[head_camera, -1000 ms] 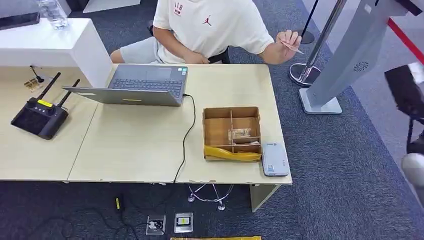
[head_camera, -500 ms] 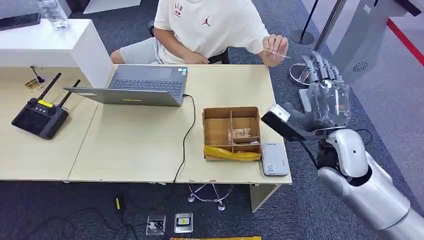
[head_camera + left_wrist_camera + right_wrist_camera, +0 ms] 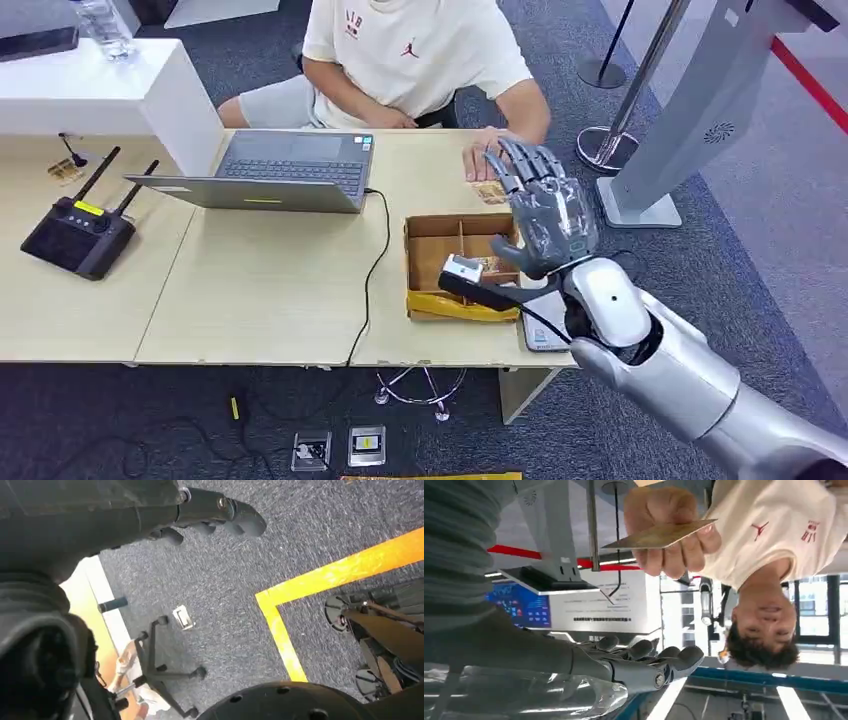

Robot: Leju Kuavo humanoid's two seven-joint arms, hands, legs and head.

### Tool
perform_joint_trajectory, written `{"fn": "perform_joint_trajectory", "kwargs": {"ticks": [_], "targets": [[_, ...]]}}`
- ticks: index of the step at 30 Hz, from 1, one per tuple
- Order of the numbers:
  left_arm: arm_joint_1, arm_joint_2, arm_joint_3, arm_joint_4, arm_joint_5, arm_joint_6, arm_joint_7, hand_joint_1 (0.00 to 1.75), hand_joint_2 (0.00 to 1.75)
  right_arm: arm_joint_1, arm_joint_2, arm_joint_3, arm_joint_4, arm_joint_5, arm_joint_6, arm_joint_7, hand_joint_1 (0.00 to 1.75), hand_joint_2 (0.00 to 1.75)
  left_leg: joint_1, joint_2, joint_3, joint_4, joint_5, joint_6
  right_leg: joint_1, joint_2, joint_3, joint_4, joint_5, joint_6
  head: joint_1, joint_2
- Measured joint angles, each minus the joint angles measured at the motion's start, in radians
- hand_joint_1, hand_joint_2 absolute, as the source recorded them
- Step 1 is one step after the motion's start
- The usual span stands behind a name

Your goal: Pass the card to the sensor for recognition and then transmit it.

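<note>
Right arm (image 3: 690, 385): glossy silver shells w/ a rounded white wrist joint, dark gap betw. segments; black bar w/ small white-capped block clamped at the wrist, thin black cable alongside; right hand (image 3: 545, 205): translucent smoky-grey palm, dark grey segmented fingers (image 3: 674, 657); grey ribbed cover behind; left hand (image 3: 210, 515): dark grey fingers, small silver screws at the knuckles.

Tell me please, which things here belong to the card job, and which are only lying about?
Belong to the job:
- card, held by the person's hand
- right hand, open, raised near the card
- grey card reader at the table edge, partly hidden by the arm

Lying about:
- laptop
- black remote controller
- cardboard divider box
- water bottle
</note>
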Motion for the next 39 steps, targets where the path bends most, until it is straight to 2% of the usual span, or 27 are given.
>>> {"fn": "perform_joint_trajectory", "kwargs": {"ticks": [5, 10, 13, 15, 16, 18, 29, 30, 31, 32, 33, 39], "targets": [[0.0, 0.001, 0.0, -0.009, 0.006, 0.0, 0.001, 0.0, 0.0, -0.055, 0.066, 0.067, 0.119, -0.016, -0.003, -0.02, 0.0, 1.75, 0.0, 0.001, 0.001, 0.0, 0.0, 0.0, 0.0, 0.001, 0.0, 0.0, 0.0, 0.0, 0.0, 0.0], [0.003, 0.001, 0.0, -0.01, 0.009, 0.0, 0.001, 0.0, 0.0, -0.065, 0.091, 0.094, 0.178, -0.032, -0.01, -0.019, 0.0, 1.75, 0.0, 0.002, 0.0, 0.0, 0.0, -0.001, 0.0, 0.001, 0.0, 0.0, 0.0, 0.0, 0.0, 0.0], [0.003, 0.001, 0.0, -0.011, 0.009, 0.0, 0.001, 0.0, 0.0, -0.068, 0.098, 0.108, 0.214, -0.04, -0.018, -0.019, 0.0, 1.75, 0.0, 0.001, 0.0, 0.0, 0.0, -0.001, 0.0, 0.001, 0.0, 0.0, 0.0, 0.0, 0.0, 0.0], [0.005, 0.001, 0.0, -0.011, 0.01, 0.0, 0.001, 0.0, 0.0, -0.069, 0.1, 0.114, 0.232, -0.047, -0.024, -0.018, 0.12, 1.75, 0.0, 0.001, 0.0, 0.0, -0.001, -0.001, 0.0, 0.001, 0.0, 0.0, 0.0, 0.0, 0.0, 0.0], [0.005, 0.001, 0.0, -0.011, 0.013, 0.0, 0.001, 0.0, 0.0, -0.071, 0.101, 0.118, 0.24, -0.051, -0.026, -0.018, 0.12, 1.75, 0.0, 0.002, 0.0, 0.0, -0.001, -0.001, 0.0, 0.001, -0.001, 0.0, 0.0, 0.0, 0.0, 0.0], [0.005, 0.001, 0.0, -0.011, 0.016, 0.0, 0.001, 0.0, 0.0, -0.075, 0.105, 0.126, 0.255, -0.063, -0.034, -0.018, 0.0, 1.75, 0.0, 0.002, 0.001, 0.0, -0.001, -0.001, 0.0, 0.001, 0.0, 0.0, 0.0, 0.0, 0.0, 0.0], [0.005, 0.001, 0.0, -0.011, 0.02, 0.0, 0.0, 0.0, 0.0, -0.094, 0.115, 0.161, 0.298, -0.085, -0.052, -0.015, 0.05, 1.75, 0.0, 0.002, 0.001, 0.0, -0.001, -0.001, 0.0, 0.002, 0.0, 0.0, 0.0, 0.0, 0.0, 0.0], [0.005, 0.001, 0.0, -0.011, 0.02, 0.0, 0.0, 0.0, 0.0, -0.094, 0.116, 0.162, 0.3, -0.085, -0.052, -0.015, 0.28, 1.75, 0.0, 0.002, 0.001, 0.0, -0.001, -0.001, 0.0, 0.002, 0.0, 0.0, 0.0, 0.0, 0.0, 0.0], [0.005, 0.001, 0.0, -0.011, 0.021, 0.0, 0.0, 0.0, 0.0, -0.094, 0.116, 0.163, 0.302, -0.086, -0.053, -0.015, 0.61, 1.75, 0.0, 0.002, 0.001, 0.0, -0.001, -0.001, 0.0, 0.002, 0.0, 0.0, 0.0, 0.0, 0.0, 0.0], [0.005, 0.001, 0.0, -0.011, 0.022, 0.0, 0.0, 0.0, 0.0, -0.095, 0.117, 0.163, 0.304, -0.087, -0.053, -0.015, 0.61, 1.75, 0.0, 0.002, 0.001, 0.0, -0.001, -0.001, 0.0, 0.002, 0.0, 0.0, 0.0, 0.0, 0.0, 0.0], [0.005, 0.001, 0.0, -0.011, 0.022, 0.0, 0.0, 0.0, 0.0, -0.095, 0.117, 0.163, 0.306, -0.087, -0.053, -0.014, 1.75, 1.75, 0.0, 0.002, 0.001, 0.0, -0.001, -0.001, 0.0, 0.002, 0.0, 0.0, 0.0, 0.0, 0.0, 0.0], [0.005, 0.001, 0.0, -0.011, 0.022, 0.0, 0.0, 0.0, 0.0, -0.095, 0.117, 0.164, 0.315, -0.092, -0.055, -0.005, 1.75, 1.75, 0.0, 0.002, 0.001, 0.0, -0.001, -0.001, 0.0, 0.001, 0.0, 0.0, 0.0, 0.0, 0.0, 0.0]]}}
